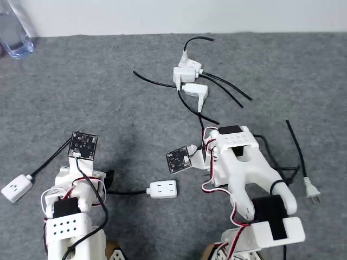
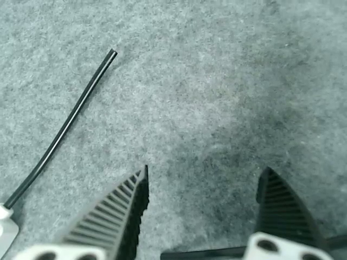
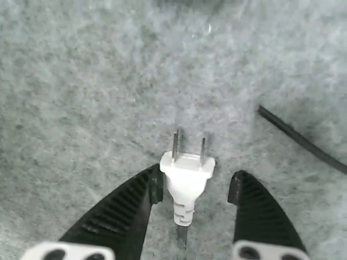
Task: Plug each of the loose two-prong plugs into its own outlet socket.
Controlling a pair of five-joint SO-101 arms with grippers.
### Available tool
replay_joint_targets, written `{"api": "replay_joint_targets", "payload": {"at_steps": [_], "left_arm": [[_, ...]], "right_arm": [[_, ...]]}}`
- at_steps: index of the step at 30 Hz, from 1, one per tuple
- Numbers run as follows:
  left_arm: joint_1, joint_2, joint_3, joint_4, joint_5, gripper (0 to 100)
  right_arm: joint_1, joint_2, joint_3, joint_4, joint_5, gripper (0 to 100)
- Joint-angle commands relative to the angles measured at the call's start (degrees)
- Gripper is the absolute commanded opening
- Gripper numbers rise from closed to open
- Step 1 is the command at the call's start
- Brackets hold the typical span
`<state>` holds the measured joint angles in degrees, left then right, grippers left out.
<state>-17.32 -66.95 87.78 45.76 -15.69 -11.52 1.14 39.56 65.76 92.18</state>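
Since one finger of the right gripper (image 3: 196, 177) looks to touch the plug (image 3: 187, 172) while the other stands clear, closing could twist it and throw the prongs (image 3: 175, 146) off line. Jaws spread, nothing pinched, plug flat near the middle of the table (image 1: 108, 81); left gripper (image 2: 205, 176) gapes wide, holding nothing.

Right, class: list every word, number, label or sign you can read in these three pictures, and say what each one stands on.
There is no readable text anywhere.
White plug: plain, no marking visible.
Socket between the arms: slots only, no print.
Socket near the left arm: slots only, no print.
Dark circuit board: tiny pale marks, too small to read.
Clear container: no label in view.
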Motion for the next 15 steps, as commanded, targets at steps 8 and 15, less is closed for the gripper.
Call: {"api": "replay_joint_targets", "payload": {"at_steps": [8, 15], "left_arm": [[0.44, -0.53, -0.13, -1.32, 0.26, 31], [0.44, -0.53, -0.13, -1.32, 0.26, 31]], "right_arm": [[-0.22, 1.27, 2.11, 2.77, -0.26, 6.1], [4.18, 0.92, 2.02, 1.45, 0.00, 13.7]]}}
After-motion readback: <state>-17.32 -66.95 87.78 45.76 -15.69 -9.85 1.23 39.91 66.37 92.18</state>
